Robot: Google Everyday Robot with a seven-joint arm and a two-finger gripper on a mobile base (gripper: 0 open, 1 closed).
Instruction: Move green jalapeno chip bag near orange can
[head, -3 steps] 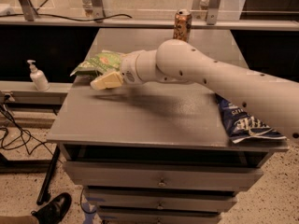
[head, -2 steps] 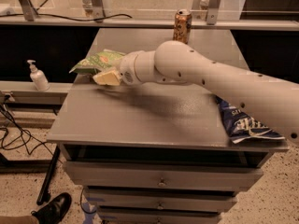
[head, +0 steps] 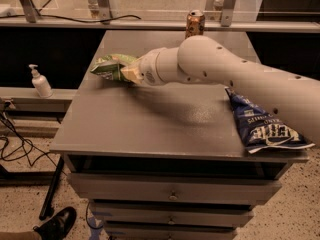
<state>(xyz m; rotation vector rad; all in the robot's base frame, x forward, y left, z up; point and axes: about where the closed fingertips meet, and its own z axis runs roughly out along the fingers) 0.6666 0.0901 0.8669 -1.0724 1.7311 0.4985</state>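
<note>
Holding fingers (head: 129, 74): pale yellow tips clenched on the right end of the green jalapeno chip bag (head: 109, 65).
gripper (head: 125, 73): over the far-left part of the table top, pointing left, its white wrist just behind it.
green jalapeno chip bag: crinkled, lying roughly level at the table's far-left area; I cannot tell whether it touches the surface.
arm (head: 230, 71): thick and white, reaching in from the right across the table's middle.
orange can (head: 195, 23): upright at the far edge, behind the arm, well apart from the bag.
table (head: 150, 126): grey top with drawers below.
blue chip bag (head: 260, 124): flat at the right edge.
pump bottle (head: 40, 81): white, on a low ledge left of the table.
</note>
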